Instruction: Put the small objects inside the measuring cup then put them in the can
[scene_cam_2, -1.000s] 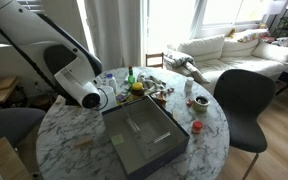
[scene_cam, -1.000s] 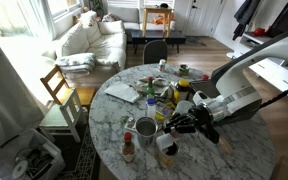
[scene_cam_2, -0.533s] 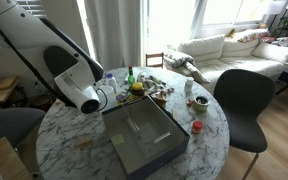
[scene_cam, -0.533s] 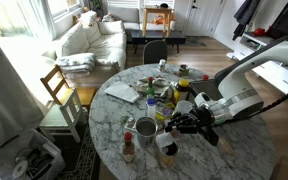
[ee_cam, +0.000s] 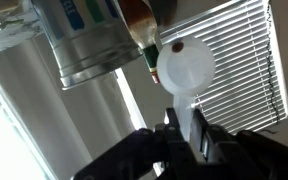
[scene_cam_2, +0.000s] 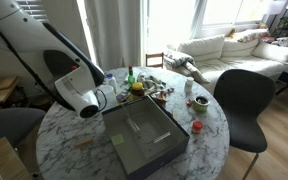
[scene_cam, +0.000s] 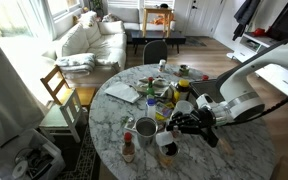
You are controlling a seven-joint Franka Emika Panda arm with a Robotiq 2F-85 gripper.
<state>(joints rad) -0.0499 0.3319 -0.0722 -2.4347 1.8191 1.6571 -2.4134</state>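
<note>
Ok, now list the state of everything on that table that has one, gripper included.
gripper: shut on the small cup's handle.
small cup: held off the table, next to the can.
can: upright on the table, top looks open.
bottle: upright.
grey tray: lying flat on the table.
dark chair: empty, beside the table.

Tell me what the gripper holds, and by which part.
The gripper holds the measuring cup by its handle, the bowl sticking out beyond the fingertips.
</note>
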